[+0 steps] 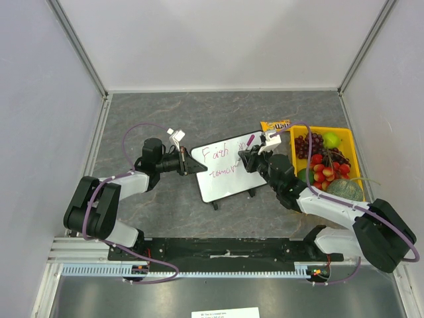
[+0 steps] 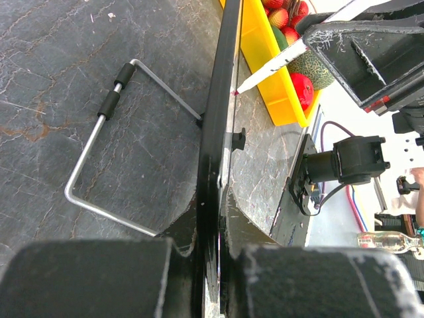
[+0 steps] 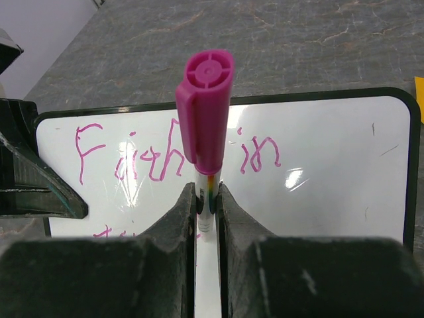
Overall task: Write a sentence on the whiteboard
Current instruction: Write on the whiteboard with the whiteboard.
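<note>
The whiteboard (image 1: pixel 228 182) stands tilted on its black feet at the table's middle. Pink lettering (image 1: pixel 215 156) reads "Faith in" with a second line below starting "tomo". My left gripper (image 1: pixel 189 163) is shut on the board's left edge, seen edge-on in the left wrist view (image 2: pixel 218 132). My right gripper (image 1: pixel 246 159) is shut on a white marker (image 3: pixel 207 192) with a magenta cap (image 3: pixel 204 109) on its rear end. The marker tip (image 2: pixel 237 90) touches the board face. The right wrist view shows the board (image 3: pixel 331 192) and "Faith in" (image 3: pixel 159 159) behind the marker.
A yellow tray (image 1: pixel 350 142) of toy fruit sits right of the board, with grapes, strawberries, a green apple and a melon. An orange snack packet (image 1: pixel 275 124) lies behind the right gripper. The board's wire stand (image 2: pixel 106 152) rests on the grey tabletop.
</note>
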